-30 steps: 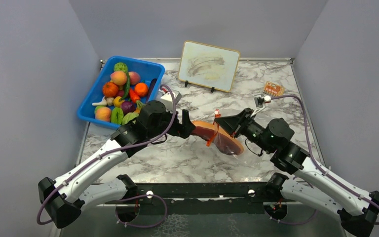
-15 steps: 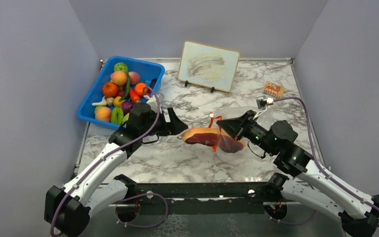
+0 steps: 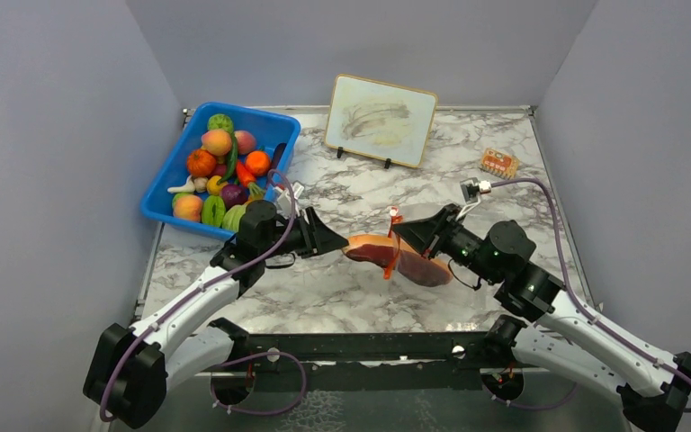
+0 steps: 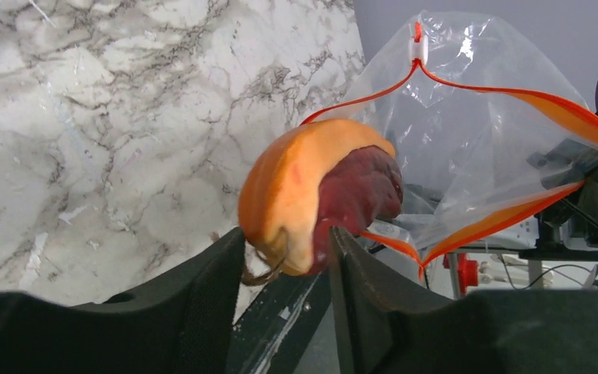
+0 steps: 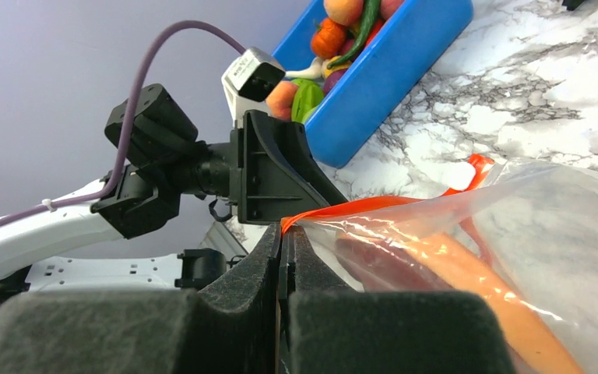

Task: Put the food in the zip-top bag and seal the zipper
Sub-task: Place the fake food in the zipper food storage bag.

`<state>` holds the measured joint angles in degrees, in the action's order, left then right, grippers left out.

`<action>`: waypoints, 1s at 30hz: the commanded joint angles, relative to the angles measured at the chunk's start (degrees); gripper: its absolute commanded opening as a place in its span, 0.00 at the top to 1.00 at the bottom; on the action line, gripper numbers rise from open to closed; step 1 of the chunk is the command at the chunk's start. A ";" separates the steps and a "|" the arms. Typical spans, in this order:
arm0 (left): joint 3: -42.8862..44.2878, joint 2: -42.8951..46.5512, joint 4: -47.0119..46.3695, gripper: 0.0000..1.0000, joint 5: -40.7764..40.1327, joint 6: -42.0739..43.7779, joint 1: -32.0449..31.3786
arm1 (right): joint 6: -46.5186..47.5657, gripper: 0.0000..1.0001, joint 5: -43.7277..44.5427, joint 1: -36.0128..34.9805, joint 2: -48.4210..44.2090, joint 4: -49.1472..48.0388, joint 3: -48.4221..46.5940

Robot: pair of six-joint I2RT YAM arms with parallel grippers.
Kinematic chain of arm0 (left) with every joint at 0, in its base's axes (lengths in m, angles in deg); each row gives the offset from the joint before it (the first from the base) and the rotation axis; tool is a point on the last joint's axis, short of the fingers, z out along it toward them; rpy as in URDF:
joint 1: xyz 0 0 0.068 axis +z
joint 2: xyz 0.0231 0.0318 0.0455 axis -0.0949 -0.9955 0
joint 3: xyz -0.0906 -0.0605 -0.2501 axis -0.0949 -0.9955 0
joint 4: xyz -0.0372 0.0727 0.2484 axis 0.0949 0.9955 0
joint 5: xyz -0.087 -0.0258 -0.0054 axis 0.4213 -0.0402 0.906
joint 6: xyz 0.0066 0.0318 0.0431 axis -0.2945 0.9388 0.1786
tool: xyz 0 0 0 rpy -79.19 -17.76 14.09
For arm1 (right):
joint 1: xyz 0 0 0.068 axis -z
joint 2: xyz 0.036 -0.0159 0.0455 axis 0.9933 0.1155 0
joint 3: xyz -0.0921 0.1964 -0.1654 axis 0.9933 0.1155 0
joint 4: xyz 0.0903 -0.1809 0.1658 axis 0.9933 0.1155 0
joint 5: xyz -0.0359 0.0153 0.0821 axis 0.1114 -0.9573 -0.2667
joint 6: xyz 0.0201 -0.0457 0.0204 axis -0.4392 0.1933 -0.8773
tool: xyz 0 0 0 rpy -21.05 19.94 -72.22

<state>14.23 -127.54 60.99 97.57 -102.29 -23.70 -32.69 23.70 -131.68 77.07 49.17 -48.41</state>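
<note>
Left gripper (image 3: pixel 336 243) is back in on the meat slice (image 4: pixel 311 191). Half a second ago it stood wide and clear of it; now the jaws are about halfway in, with both pads on the slice's near end. Slice juts straight out ahead of the fingertips: tan rim on one side, dark red face on the other. Its far end is already inside the mouth of the zip-top bag (image 4: pixel 475 132), just beyond the tips. Zipper (image 4: pixel 506 91) gapes in a wide loop around the slice, slider tab (image 4: pixel 418 48) at the top corner. Right gripper (image 5: pixel 284 234) stays clamped fully closed on the bag's orange-red mouth edge, with the bag spreading out ahead of its fingers and the slice visible through the plastic. Rest of the food (image 3: pixel 220 171) sits in the blue bin (image 3: pixel 281 126), back behind the left wrist on its outboard side.
</note>
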 commanded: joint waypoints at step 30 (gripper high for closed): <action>-1.86 2.81 -1.37 0.47 0.61 -2.93 -3.46 | -4.01 0.99 -0.28 -0.29 2.21 -2.55 -0.87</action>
<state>10.93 -127.58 55.26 97.99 -107.21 -26.93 -34.68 23.15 -131.68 79.67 47.18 -47.95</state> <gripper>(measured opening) 0.403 0.014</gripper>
